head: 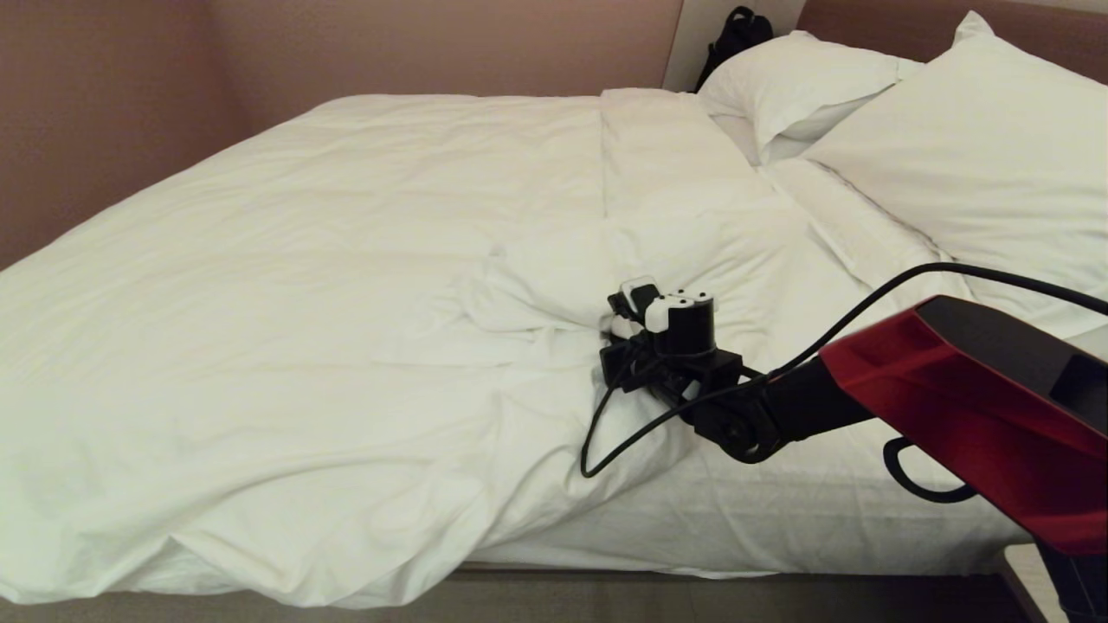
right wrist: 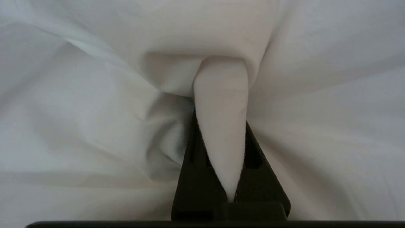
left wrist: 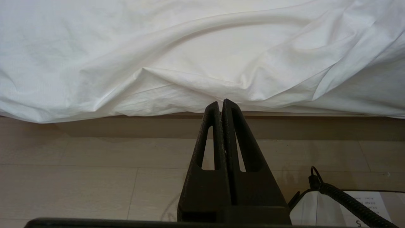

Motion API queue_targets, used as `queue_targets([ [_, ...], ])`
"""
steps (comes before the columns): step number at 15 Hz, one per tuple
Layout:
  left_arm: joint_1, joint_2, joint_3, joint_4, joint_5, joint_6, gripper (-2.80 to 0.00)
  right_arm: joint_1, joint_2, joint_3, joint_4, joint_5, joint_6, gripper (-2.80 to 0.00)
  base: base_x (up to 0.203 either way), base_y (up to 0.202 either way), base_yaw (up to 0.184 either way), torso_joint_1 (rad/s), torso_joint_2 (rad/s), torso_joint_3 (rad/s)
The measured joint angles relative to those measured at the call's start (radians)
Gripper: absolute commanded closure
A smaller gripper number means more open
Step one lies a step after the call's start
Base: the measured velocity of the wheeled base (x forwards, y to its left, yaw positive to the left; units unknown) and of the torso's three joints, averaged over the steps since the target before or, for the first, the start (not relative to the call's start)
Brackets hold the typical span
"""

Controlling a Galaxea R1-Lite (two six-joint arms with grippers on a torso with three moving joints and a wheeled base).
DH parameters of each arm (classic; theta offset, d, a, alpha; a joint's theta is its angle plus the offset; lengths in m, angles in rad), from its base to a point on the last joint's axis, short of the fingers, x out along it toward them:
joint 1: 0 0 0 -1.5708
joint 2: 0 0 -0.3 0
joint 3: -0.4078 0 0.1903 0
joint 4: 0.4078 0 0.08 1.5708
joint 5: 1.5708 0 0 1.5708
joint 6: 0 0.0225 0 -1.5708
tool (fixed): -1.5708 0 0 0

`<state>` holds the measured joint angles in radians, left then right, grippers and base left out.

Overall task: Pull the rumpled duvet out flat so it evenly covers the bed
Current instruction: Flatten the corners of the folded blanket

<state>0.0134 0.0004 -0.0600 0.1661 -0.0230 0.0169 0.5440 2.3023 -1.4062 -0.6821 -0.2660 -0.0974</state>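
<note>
The white duvet (head: 303,285) lies creased over the bed (head: 779,510), bunched into a rumpled ridge near the middle and hanging over the near left edge. My right gripper (head: 610,324) reaches onto that ridge from the right. In the right wrist view it (right wrist: 220,110) is shut on a pinched fold of the duvet (right wrist: 221,133), with cloth hiding the tips of its black fingers (right wrist: 256,152). In the left wrist view my left gripper (left wrist: 221,102) is shut and empty. It hangs low over the floor, pointing at the duvet's drooping edge (left wrist: 190,47).
Two plump pillows (head: 969,147) (head: 796,78) lie at the head, against a brownish headboard (head: 874,17). A black bag (head: 736,35) stands behind them. A bare fitted sheet (head: 822,234) shows beside the pillows. Pale wood floor (left wrist: 95,177) runs along the bed's base (left wrist: 126,116).
</note>
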Motion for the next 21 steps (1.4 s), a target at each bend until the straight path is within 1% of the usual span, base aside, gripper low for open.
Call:
queue_targets([
  [5, 0.0, 0.0, 0.0, 0.0, 0.0, 0.0, 0.0, -0.011, -0.054, 0.033, 0.003, -0.002, 0.006, 0.0, 0.0, 0.0, 0.0, 0.0, 0.0, 0.0],
  [9, 0.0, 0.0, 0.0, 0.0, 0.0, 0.0, 0.0, -0.036, -0.165, 0.128, 0.003, -0.011, 0.01, 0.0, 0.0, 0.0, 0.0, 0.0, 0.0, 0.0],
  [12, 0.0, 0.0, 0.0, 0.0, 0.0, 0.0, 0.0, -0.041, -0.256, 0.252, -0.002, -0.011, 0.012, 0.0, 0.0, 0.0, 0.0, 0.0, 0.0, 0.0],
  [16, 0.0, 0.0, 0.0, 0.0, 0.0, 0.0, 0.0, -0.047, -0.412, 0.448, -0.007, -0.013, 0.013, 0.0, 0.0, 0.0, 0.0, 0.0, 0.0, 0.0],
  [21, 0.0, 0.0, 0.0, 0.0, 0.0, 0.0, 0.0, -0.051, -0.546, 0.698, -0.019, -0.044, 0.031, 0.0, 0.0, 0.0, 0.0, 0.0, 0.0, 0.0],
])
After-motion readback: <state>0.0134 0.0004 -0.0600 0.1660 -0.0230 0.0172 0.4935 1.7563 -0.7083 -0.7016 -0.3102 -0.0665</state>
